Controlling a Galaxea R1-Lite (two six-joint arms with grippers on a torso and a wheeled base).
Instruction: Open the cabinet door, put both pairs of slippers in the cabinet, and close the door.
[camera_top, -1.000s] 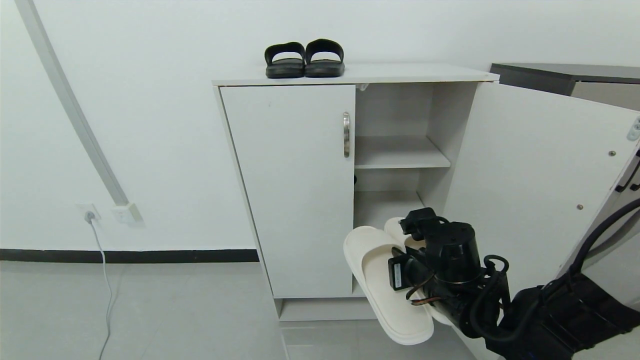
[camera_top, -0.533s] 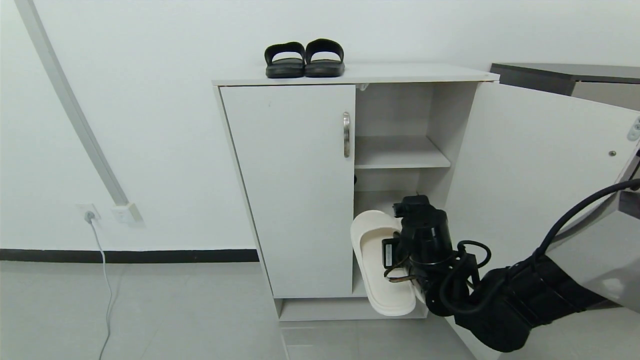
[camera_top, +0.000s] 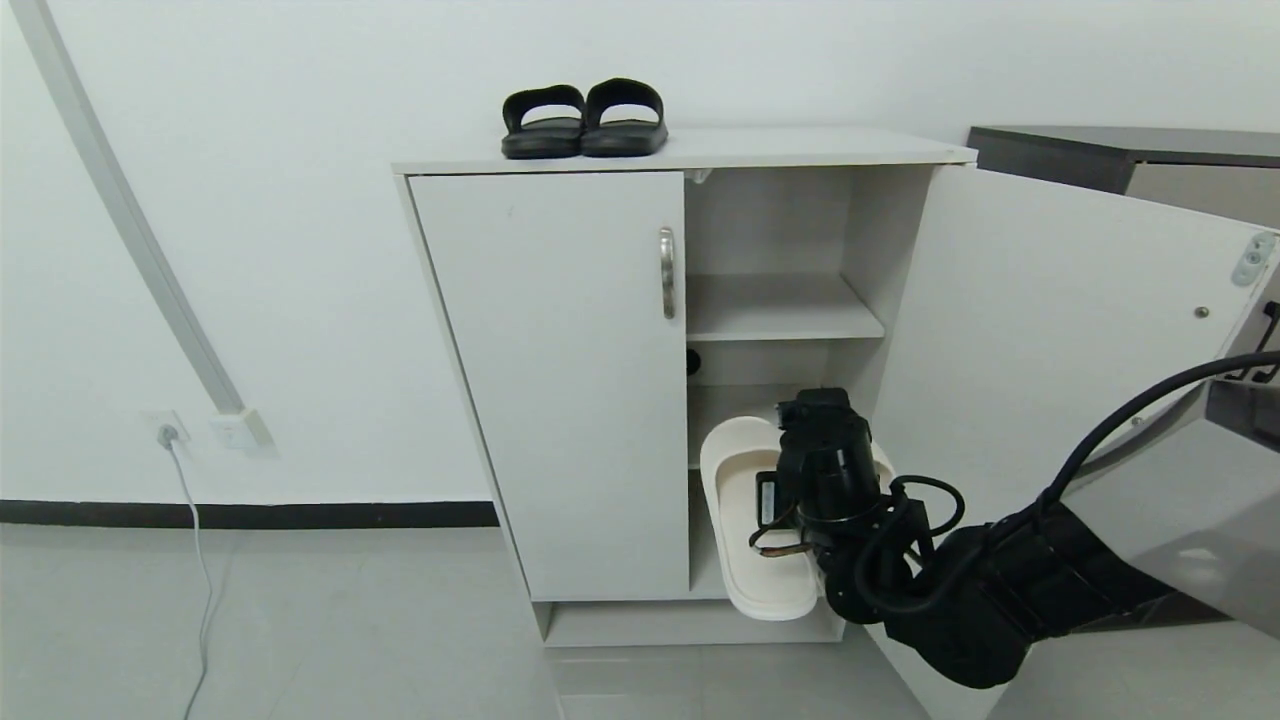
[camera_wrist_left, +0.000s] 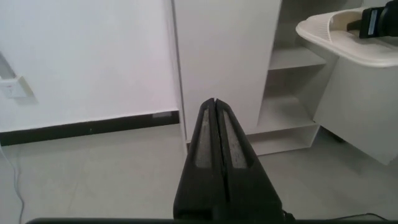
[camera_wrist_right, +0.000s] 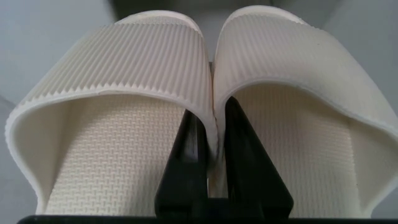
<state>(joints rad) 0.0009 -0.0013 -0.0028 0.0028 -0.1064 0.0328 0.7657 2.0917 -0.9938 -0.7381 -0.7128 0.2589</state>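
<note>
Setting: bare indoor room, sparse like a test room rather than a lived-in home; plain white wall (camera_top: 300, 250); grey tiled floor (camera_top: 300, 620); black skirting strip (camera_top: 250, 514); slanted cable duct (camera_top: 137, 220); wall socket (camera_top: 165, 434); white shoe cabinet (camera_top: 550, 400); grey cabinet (camera_top: 1130, 145) beside it.

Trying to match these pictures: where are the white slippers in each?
Head view: white slippers lower centre, before the shelves.
Left wrist view: far off, beside the shelves.
Right wrist view: close up, clamped by the right gripper.
Landmark: closed cabinet door, head and left wrist.
</note>
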